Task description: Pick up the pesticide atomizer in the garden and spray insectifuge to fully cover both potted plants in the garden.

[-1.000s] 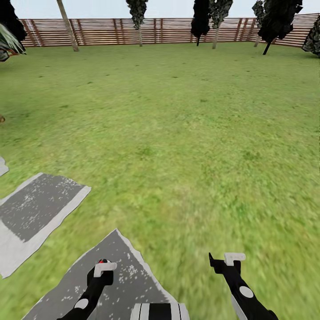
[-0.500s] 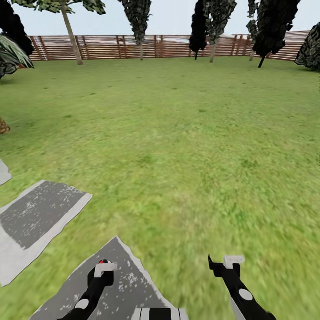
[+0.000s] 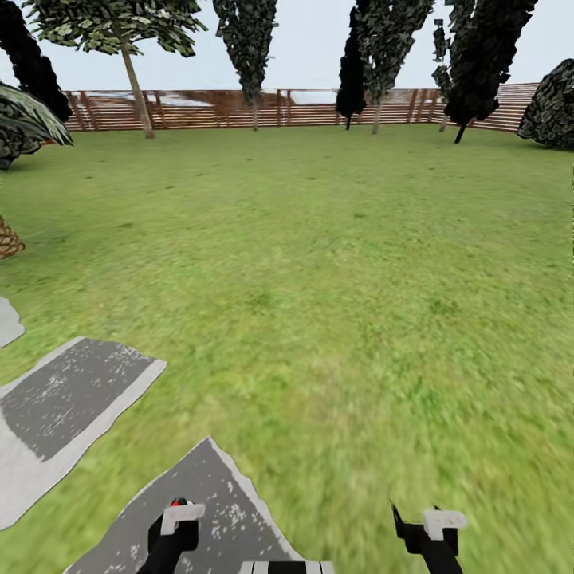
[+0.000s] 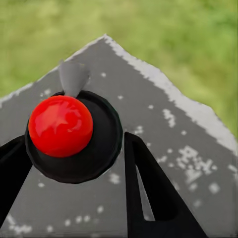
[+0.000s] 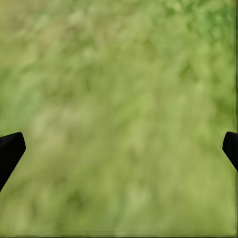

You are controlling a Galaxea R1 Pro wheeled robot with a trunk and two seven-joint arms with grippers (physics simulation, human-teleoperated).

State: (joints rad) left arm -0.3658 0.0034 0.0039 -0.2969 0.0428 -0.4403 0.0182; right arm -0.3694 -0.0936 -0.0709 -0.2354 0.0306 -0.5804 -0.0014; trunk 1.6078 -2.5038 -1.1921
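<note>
My left gripper (image 3: 177,522) is shut on the pesticide atomizer (image 3: 180,504), low at the near left of the head view above a grey stepping stone (image 3: 227,510). In the left wrist view the atomizer's round red tip (image 4: 60,125) sits on its dark body between the two black fingers (image 4: 148,188), with a pale grey nozzle beside it. My right gripper (image 3: 429,528) hangs open over the grass with nothing between its fingers (image 5: 10,151). The garden lawn (image 3: 319,263) stretches ahead. The two potted plants are out of view.
A second grey stepping stone (image 3: 64,399) lies to the near left. A brown slatted fence (image 3: 263,108) closes the far side, with several dark trees (image 3: 247,40) along it. A palm trunk (image 3: 8,239) stands at the left edge and a dark bush (image 3: 550,112) at the far right.
The whole head view has tilted upward: more sky and treetops show, and both grippers sit lower in the picture. The atomizer stays in the left gripper.
</note>
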